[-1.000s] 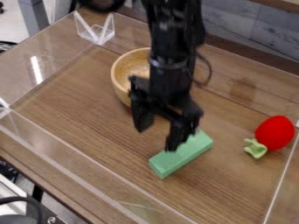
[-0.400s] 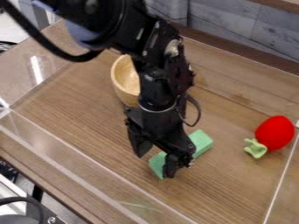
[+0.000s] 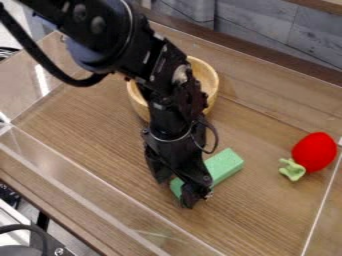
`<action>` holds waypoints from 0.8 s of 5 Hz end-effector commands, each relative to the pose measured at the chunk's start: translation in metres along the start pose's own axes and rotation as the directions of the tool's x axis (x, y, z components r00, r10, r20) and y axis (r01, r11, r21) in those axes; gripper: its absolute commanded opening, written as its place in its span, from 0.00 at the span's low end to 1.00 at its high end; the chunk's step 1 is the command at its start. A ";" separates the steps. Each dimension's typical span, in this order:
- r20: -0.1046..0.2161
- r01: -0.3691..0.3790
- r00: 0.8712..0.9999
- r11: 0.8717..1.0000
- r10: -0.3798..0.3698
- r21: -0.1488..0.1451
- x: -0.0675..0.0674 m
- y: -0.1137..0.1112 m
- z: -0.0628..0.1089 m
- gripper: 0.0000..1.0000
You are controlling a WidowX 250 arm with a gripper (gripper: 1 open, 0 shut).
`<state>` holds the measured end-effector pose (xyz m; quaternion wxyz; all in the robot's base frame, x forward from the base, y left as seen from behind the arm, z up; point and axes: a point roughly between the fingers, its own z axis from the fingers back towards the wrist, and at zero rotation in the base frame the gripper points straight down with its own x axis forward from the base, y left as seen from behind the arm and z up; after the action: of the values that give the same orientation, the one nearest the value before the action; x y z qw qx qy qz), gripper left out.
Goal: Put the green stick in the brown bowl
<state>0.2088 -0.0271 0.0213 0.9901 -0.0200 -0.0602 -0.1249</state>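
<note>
The claw (image 3: 182, 188) stands wide, its black fingers down over the near-left part of the mint-green rectangular block (image 3: 209, 176); whether they touch it, I cannot quite tell. The block lies flat on the wooden tabletop (image 3: 114, 150), its far-right end showing past the fingers. Taking the block as landmark, the light-brown wooden bowl (image 3: 202, 73) sits beyond it, apart from it and partly hidden behind the black robot arm (image 3: 150, 75). To the block's right, also apart, lies the red strawberry toy (image 3: 314, 151), its pale green stem pointing toward the near left.
</note>
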 end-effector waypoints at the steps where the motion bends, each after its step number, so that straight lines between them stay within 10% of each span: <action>1: 0.037 0.025 0.999 1.000 -0.025 0.006 0.012 0.001 0.005 1.00; 4: 0.074 -0.008 0.997 1.000 0.006 0.019 0.035 -0.004 0.001 1.00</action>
<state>0.2321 -0.0367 0.0189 0.9900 -0.0154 -0.0774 -0.1172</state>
